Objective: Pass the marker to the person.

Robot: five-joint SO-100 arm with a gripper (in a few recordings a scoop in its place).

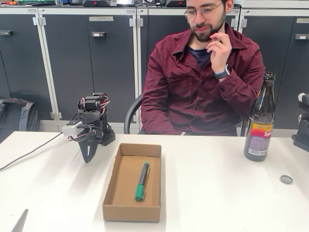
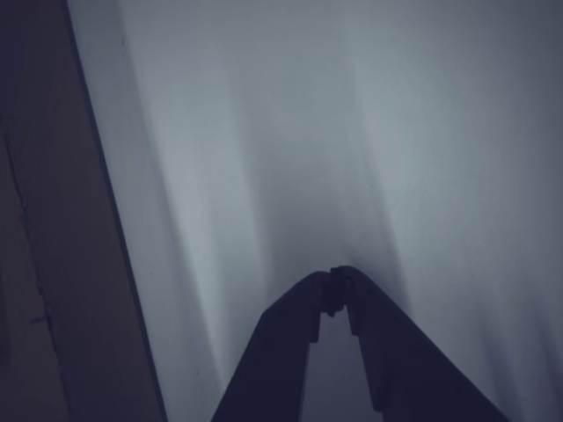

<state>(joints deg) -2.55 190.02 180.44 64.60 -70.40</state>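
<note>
The marker (image 1: 142, 181), with a green cap and dark barrel, lies lengthwise inside a shallow cardboard box (image 1: 131, 210) on the white table. My gripper (image 1: 90, 155) hangs folded down just left of the box's far corner, tip close to the tabletop. In the wrist view the two dark fingers meet at their tips (image 2: 336, 283) with nothing between them, right above the pale table, and the box wall (image 2: 53, 264) runs along the left edge. The person (image 1: 203, 82) sits behind the table in a maroon shirt, one hand raised to the chin.
A tall brown glass bottle (image 1: 260, 121) stands at the right of the table, with a bottle cap (image 1: 286, 179) lying beside it. A cable (image 1: 29, 152) trails off the arm to the left. Dark cabinets line the back wall.
</note>
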